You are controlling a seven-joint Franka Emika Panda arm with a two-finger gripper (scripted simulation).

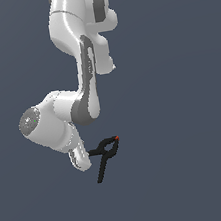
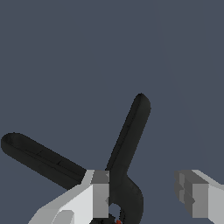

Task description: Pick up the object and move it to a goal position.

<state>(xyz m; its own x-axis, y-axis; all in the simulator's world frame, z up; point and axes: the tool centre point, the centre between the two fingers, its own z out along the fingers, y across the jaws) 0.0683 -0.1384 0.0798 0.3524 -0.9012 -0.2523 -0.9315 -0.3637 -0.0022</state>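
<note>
Exterior view: 1 white arm (image 1: 82, 61), 1 clamp (image 1: 105, 155), plain grey-blue backdrop.
Count: 1 gripper (image 2: 142, 194), 2 fingers (image 2: 98, 192) seen in wrist view.
Writing: none readable.
Clamp look: small, black, 2 thin splayed handles, looped jaw, tiny red-orange tip (image 1: 117, 138).
Clamp pos: just beside gripper end, w/ 1 finger overlapping its body in wrist view.
Gripper state: fingers well apart; 1 at clamp, other clear of it; can't tell if gripping.
</note>
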